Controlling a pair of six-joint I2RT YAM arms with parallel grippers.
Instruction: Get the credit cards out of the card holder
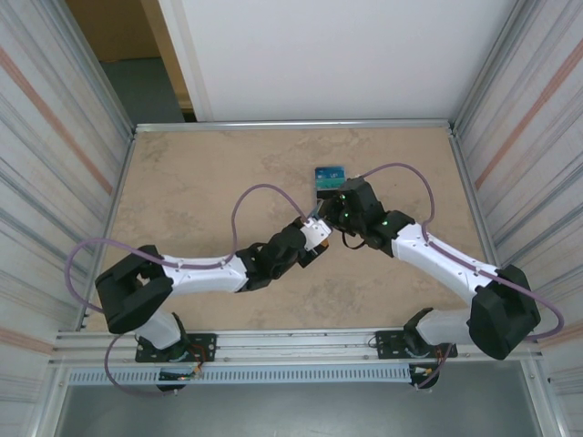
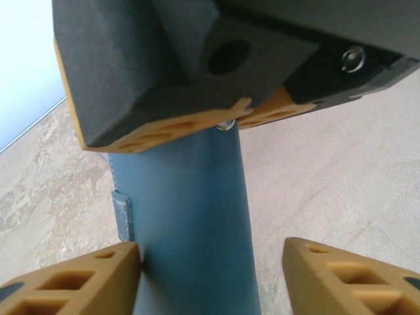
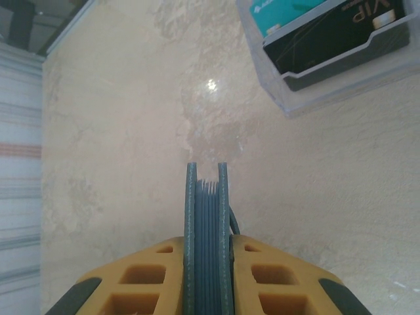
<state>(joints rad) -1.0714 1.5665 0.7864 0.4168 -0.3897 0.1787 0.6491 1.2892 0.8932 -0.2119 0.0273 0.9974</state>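
Teal-blue wallet [image 2: 187, 223] is held off the table [image 3: 118, 164], at the centre of the overhead frame, where both arms meet.

Right claw [image 3: 209, 248]: closed on the wallet, its fingers pressing the 2 covers from either side. Edge-on in its wrist view, the cards [image 3: 209, 203] show as thin stacked edges between the covers, none drawn out. Judgement: this grip serves as a vice, presenting the wallet so the other arm can work on it.

Left claw [image 2: 211, 257]: not gripping. Its fingers straddle the wallet's lower part; 1 finger [image 2: 98, 275] touches the left edge by the stitched pocket, and the other stands apart with bare table between. Judgement: it is placed to work on the wallet (what it is to take hold of or do there cannot be told).

Clear stand [image 3: 328, 75], upper right of the right wrist frame and well apart from the wallet, carries a teal card [image 3: 282, 16] and a black card [image 3: 328, 39]; likely the drop point.

Task status: cards are inside the wallet, extraction not begun.
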